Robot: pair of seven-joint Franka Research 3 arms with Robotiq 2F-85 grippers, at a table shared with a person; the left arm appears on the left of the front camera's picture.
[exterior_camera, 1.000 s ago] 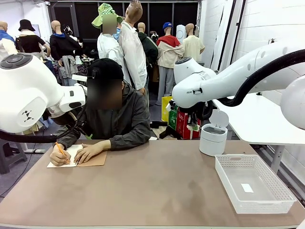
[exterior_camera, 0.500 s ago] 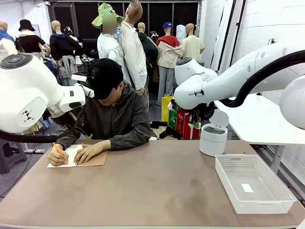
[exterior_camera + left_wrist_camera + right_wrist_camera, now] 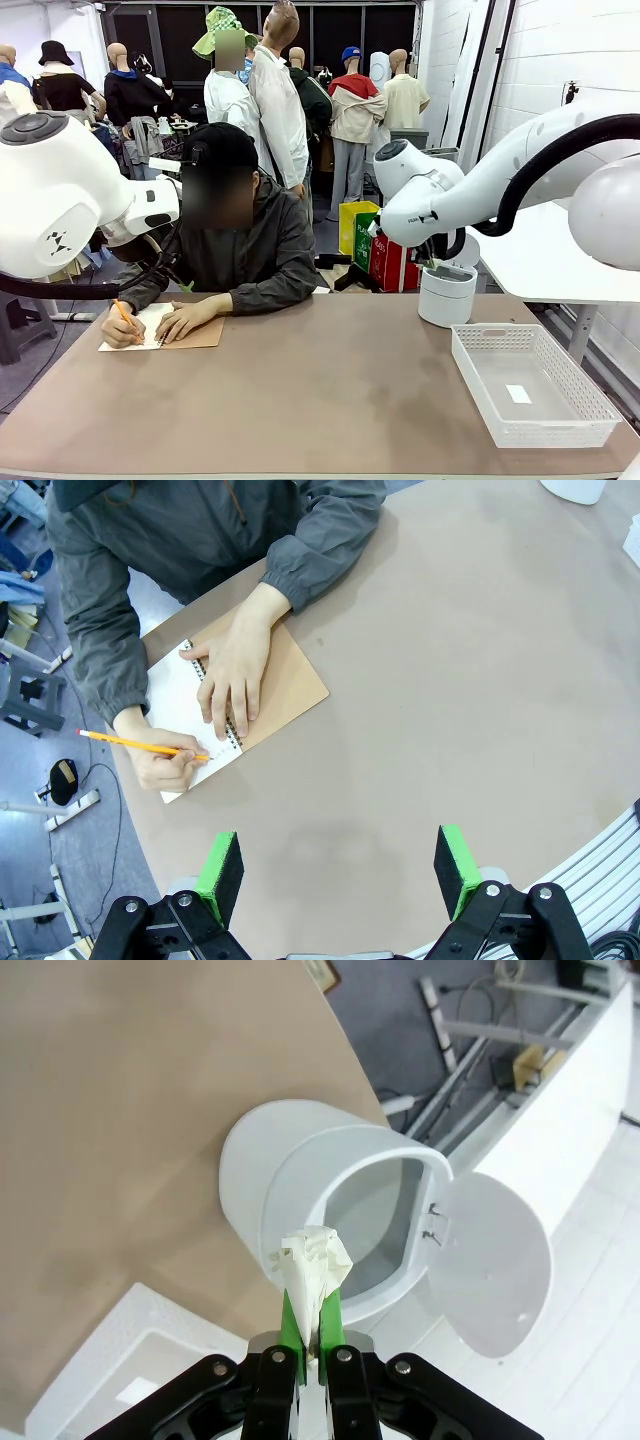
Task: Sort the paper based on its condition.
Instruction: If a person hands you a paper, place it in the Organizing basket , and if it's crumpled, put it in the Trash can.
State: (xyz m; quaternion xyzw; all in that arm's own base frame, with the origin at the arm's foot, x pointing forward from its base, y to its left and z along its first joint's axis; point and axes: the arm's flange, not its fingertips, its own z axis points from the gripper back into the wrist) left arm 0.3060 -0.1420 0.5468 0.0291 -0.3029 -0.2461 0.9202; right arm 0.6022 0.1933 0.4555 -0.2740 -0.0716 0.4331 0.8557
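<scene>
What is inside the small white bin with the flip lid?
The bin has its lid open; the inside that shows looks bare and grey. The crumpled paper pinched in the right gripper above the rim covers the near part.

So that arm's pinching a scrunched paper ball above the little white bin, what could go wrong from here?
1. In the right wrist view the crumpled paper sits over the near rim of the bin, not its opening's middle; released now, it might bounce onto the table.
2. The right arm's jaws pinch only a thin tail of it, so it could slip early or cling to the green pads.
3. The raised lid might get knocked.
</scene>
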